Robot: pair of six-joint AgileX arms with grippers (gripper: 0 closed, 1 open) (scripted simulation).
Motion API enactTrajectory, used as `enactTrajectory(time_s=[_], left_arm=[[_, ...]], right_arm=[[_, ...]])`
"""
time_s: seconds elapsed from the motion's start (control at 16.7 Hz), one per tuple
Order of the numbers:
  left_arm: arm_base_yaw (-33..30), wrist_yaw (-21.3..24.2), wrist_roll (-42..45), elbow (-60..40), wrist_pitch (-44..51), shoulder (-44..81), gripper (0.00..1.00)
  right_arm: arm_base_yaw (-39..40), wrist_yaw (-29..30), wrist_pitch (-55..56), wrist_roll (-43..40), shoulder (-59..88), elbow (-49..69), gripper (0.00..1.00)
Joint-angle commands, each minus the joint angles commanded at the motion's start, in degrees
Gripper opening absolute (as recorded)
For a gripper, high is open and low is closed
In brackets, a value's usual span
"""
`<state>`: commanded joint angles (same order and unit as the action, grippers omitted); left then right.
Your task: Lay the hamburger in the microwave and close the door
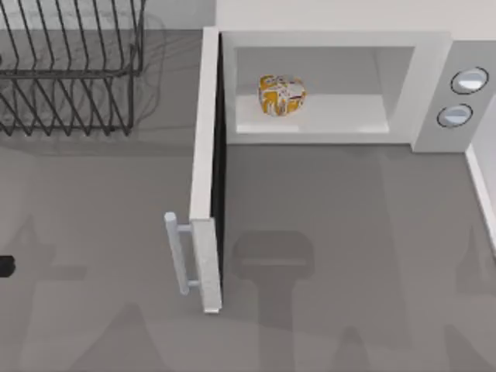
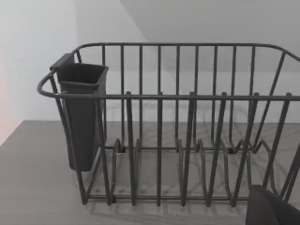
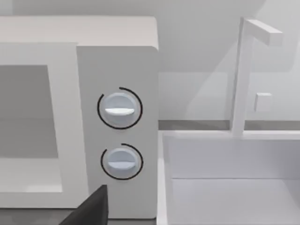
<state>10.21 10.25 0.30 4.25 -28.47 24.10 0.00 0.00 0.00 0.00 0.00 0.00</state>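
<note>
- Whether the fingers of either gripper were open or closed could not be told.
- A dark part of the left gripper (image 2: pixel 273 210) showed in the left wrist view, facing the black wire rack (image 2: pixel 178 126); a dark stub of the left arm (image 1: pixel 4 266) sat at the table's left edge in the top view.
- A dark part of the right gripper (image 3: pixel 91 210) showed in the right wrist view, low in front of the microwave's grey side panel (image 3: pixel 117 131).
- The hamburger (image 1: pixel 281 94) lay on the pale cavity floor inside the microwave (image 1: pixel 333 39), toward the cavity's left side, with nothing touching it.
- The microwave stood at the back of the grey table (image 1: pixel 349 232), right of centre, its two round bluish dials (image 1: pixel 463 98) at its right end.
- The door (image 1: pixel 205 155) stood wide open, hinged at the cavity's left and swung out toward the front of the table, about square to the microwave's face.
- Its pale grey bar handle (image 1: pixel 178 252) was on the door's left face, near the free end.
- The rack stood at the back left, well apart from the door, with a dark cup (image 2: pixel 82 112) hung on one end.
- A white basin (image 3: pixel 234 178) with a white tap (image 3: pixel 243 75) sat just beside the microwave's panel.
</note>
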Motion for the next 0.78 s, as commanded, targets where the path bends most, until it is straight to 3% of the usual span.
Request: enactTrajectory(time_s=[0.42,0.78], left_arm=[[1.33,1.33,0.06,-1.41,-2.00,3.33,0.00],[-7.32,-7.32,0.10,-5.58,1.90,3.54,0.00]], right_arm=[[0.00,0.00,0.00,0.00,0.00,0.00,1.00],[0.00,0.00,0.00,0.00,0.00,0.00,1.00]])
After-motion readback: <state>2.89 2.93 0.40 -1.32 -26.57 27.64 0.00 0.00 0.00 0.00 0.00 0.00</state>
